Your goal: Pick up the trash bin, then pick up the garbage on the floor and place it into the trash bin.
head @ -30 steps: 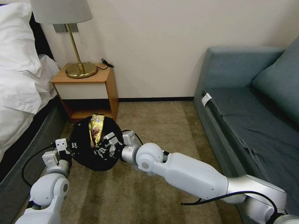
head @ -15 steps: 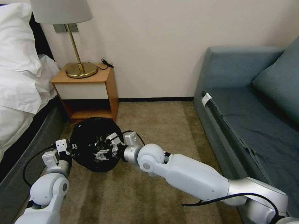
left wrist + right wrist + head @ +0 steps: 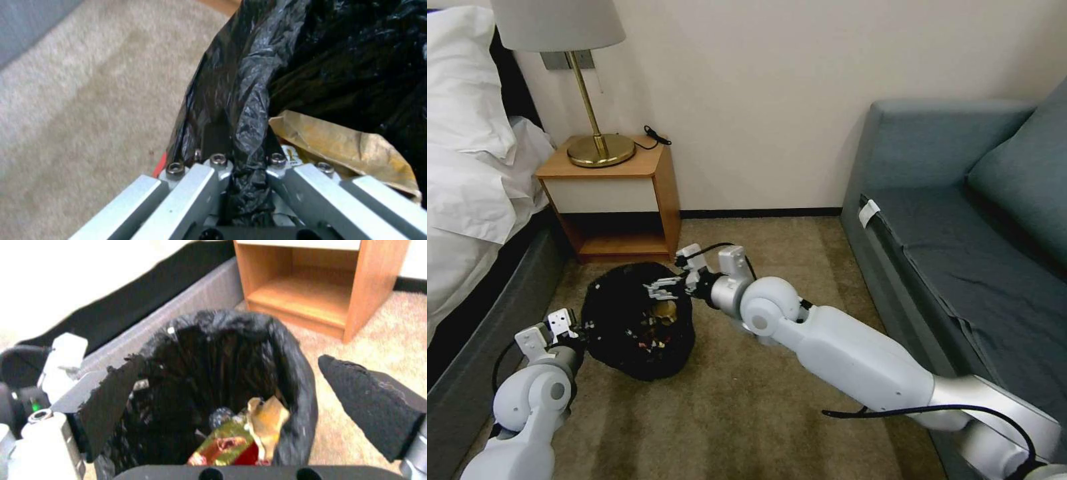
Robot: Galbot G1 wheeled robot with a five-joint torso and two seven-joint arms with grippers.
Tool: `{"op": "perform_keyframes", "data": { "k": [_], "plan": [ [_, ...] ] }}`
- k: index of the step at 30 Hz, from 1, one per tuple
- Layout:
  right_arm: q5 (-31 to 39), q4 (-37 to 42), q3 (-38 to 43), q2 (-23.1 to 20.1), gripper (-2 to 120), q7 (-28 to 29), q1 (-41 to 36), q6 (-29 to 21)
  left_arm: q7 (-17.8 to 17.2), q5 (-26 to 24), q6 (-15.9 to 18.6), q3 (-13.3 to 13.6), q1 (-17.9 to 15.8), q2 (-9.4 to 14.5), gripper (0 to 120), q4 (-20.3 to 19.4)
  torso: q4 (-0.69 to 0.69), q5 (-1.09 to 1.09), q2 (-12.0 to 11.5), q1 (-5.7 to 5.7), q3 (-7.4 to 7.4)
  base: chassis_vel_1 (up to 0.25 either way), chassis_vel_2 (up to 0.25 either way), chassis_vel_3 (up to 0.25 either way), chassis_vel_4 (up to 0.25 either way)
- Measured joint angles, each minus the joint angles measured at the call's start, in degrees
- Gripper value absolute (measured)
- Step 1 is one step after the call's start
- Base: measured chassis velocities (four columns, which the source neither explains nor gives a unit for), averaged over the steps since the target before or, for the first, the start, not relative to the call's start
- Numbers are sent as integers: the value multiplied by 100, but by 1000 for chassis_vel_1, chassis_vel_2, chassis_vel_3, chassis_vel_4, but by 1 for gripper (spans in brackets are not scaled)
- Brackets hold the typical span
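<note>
Right gripper [image 3: 670, 288] spread wide, empty, hovering just above the far rim of the trash bin [image 3: 634, 333]. In the right wrist view, both black pads well apart, one [image 3: 111, 400] over the bin's mouth and the other out past its rim, with the mouth of the trash bin [image 3: 293, 380] open between them.

Left gripper [image 3: 560, 323] low at the near left side of the bin, pinching the rim. In the left wrist view, fingers [image 3: 195, 180] pressed on a fold of the black bag [image 3: 240, 110] that covers the rim.

Trash bin on the carpet [image 3: 747, 413], in front of the wooden nightstand [image 3: 620, 193] and beside the bed [image 3: 467, 200]; cannot tell if lifted or resting on the floor.

Garbage inside the bin, at the bottom: crumpled brown paper [image 3: 267, 420] leaning on the bag wall, gold-brown wrapper [image 3: 220, 443] just beside it, a bit of red [image 3: 247, 456] under them. Same brown paper [image 3: 342, 146] across the bin from the left gripper's fingers.

Gold lamp [image 3: 594, 147] on the nightstand, grey sofa [image 3: 960, 220] at the right.
</note>
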Motion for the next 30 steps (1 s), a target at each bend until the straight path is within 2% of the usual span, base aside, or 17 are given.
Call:
{"op": "perform_keyframes", "data": {
  "k": [1, 5, 10, 13, 15, 16, 17, 18, 19, 21, 22, 24, 25, 27, 28, 29, 30],
  "plan": [
    [-97, 25, 26, -35, 100, -15, -165, 0, -124, -241, 76, -2, -28, 1, 1, 35, 0, 0, 0, 0, 0, 0, 0, 0, 0],
    [-161, 35, 32, -47, 100, -38, -253, 0, -226, -448, 137, -7, -50, -1, 1, 57, 0, 0, 0, 0, 0, 0, 0, 0, 0],
    [-199, 46, 33, -66, 100, -62, -306, 0, -285, -559, 187, -24, -64, -1, 1, 146, 1, 0, 0, 0, 0, 0, 0, 0, 0],
    [-206, 49, 39, -57, 100, -64, -329, 0, -291, -548, 203, -26, -70, 2, 6, 197, 1, 0, 0, 0, 0, 0, 0, 0, 0],
    [-213, 49, 45, -49, 100, -64, -346, 0, -290, -523, 207, -26, -76, 2, 13, 226, 1, -1, 0, 0, 0, 0, 0, 0, 0],
    [-217, 49, 45, -47, 100, -66, -360, 0, -290, -469, 209, -24, -77, 4, 19, 238, 1, 0, 0, 0, 0, 0, 0, 0, 0],
    [-217, 49, 45, -47, 100, -66, -360, 0, -290, -469, 209, -24, -77, 4, 19, 238, 1, 0, 0, 0, 0, 0, 0, 0, 0],
    [-220, 50, 43, -48, 100, -66, -369, 0, -286, -417, 212, -21, -70, 13, 27, 237, 1, 0, 0, 0, -1, 0, 0, 0, 0],
    [-220, 50, 43, -48, 100, -66, -369, 0, -286, -417, 212, -21, -70, 13, 27, 237, 1, 0, 0, 0, -1, 0, 0, 0, 0],
    [-221, 49, 38, -39, 100, -66, -386, 1, -278, -365, 219, -15, -62, 21, 39, 234, 1, 0, 0, 0, 0, 0, 0, 0, 0],
    [-221, 49, 38, -39, 100, -66, -386, 1, -278, -365, 219, -15, -62, 21, 39, 234, 1, 0, 0, 0, 0, 0, 0, 0, 0],
    [-221, 49, 37, -38, 100, -66, -405, 3, -272, -302, 220, -14, -50, 30, 49, 231, 1, 0, 0, 0, 0, 0, 0, 0, 0],
    [-221, 49, 37, -38, 100, -66, -405, 3, -272, -302, 220, -14, -50, 30, 49, 231, 1, 0, 0, 0, 0, 0, 0, 0, 0],
    [-220, 45, 67, -30, 100, -67, -426, 4, -247, -146, 204, -17, -19, 34, 59, 230, 1, 0, 0, 0, 0, 0, 0, 0, 0],
    [-220, 45, 67, -30, 100, -67, -426, 4, -247, -146, 204, -17, -19, 34, 59, 230, 1, 0, 0, 0, 0, 0, 0, 0, 0],
    [-220, 30, 99, -21, 100, -67, -433, 7, -218, 7, 154, -22, 2, 35, 66, 232, 1, 0, 0, 0, 0, 0, 0, 0, 0],
    [-221, 3, 170, -1, 100, -68, -447, 13, -126, 474, -22, -37, 47, 35, 73, 269, 1, -1, 0, 0, 0, 0, 0, 0, 0]
  ]
}}
